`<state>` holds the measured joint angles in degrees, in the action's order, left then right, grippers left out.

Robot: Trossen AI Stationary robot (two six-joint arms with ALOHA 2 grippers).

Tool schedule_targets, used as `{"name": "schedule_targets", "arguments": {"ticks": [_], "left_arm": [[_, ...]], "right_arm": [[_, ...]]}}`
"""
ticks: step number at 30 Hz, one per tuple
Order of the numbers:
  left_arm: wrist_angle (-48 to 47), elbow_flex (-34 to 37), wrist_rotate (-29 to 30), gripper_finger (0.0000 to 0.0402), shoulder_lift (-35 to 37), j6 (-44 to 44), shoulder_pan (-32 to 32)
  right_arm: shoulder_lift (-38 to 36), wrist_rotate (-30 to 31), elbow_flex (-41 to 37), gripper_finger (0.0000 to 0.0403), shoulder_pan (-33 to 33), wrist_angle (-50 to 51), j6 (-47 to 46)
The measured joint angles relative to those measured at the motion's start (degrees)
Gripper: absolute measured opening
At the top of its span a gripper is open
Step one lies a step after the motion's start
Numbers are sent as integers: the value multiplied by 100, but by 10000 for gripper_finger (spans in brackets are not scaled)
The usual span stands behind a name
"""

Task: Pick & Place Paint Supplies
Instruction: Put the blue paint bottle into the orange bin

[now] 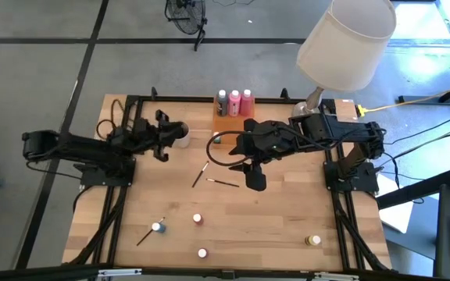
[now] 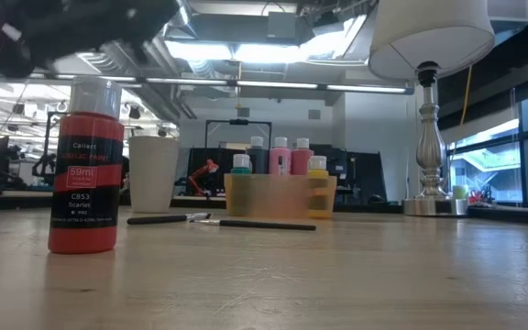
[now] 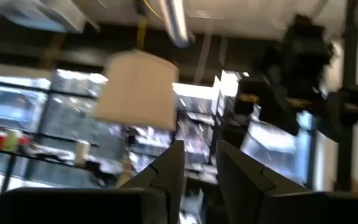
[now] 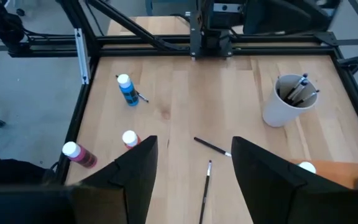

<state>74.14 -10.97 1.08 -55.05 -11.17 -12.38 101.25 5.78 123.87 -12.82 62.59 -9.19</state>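
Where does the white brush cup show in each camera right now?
High view: white cup, left of the orange tray.
Low view: left of centre.
Left wrist view: not in it.
Right wrist view: right side.
Shared landmark: loose paintbrushes lying nearby.

Lighting: even and fairly bright across the counter (image 1: 287, 226) in the high view; shadows under the arms and small bottles are soft and short.

Light sources: ceiling strip lights (image 2: 246, 50) glare white in the low view; daylight enters through windows (image 2: 484, 147) at the right.

Lamp: the white shade (image 1: 346, 39) shows no clear glow of its own.

Focus, low view: the red paint bottle (image 2: 85, 165) close to the lens is sharp enough for its label to read; the orange tray (image 2: 278, 194) and the room behind are softer.

Left wrist view: heavily smeared by blur, dim, with bright window patches.

Right wrist view: clear and evenly lit; the white cup (image 4: 286, 99) casts a faint shadow.
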Motion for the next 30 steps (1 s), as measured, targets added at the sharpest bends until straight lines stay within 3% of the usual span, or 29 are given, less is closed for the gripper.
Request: {"name": "schedule_targets", "arguments": {"ticks": [9,17,21,30], "left_arm": [[-5917,-2917,-219,88,823,1428,915],[-10242,-4948,415,88,966,327,1647],[-11287,-5378,408,88,909,-531,2099],[-11618,-5788,394,88,449,-2139,3290]], "right_arm": [[-37,184,0,208,-451,53,-46],[-120,1208,0,208,-1110,290,-400],[-122,1495,0,208,-1349,359,-584],[-167,1819,2,208,-1757,516,-841]]}}
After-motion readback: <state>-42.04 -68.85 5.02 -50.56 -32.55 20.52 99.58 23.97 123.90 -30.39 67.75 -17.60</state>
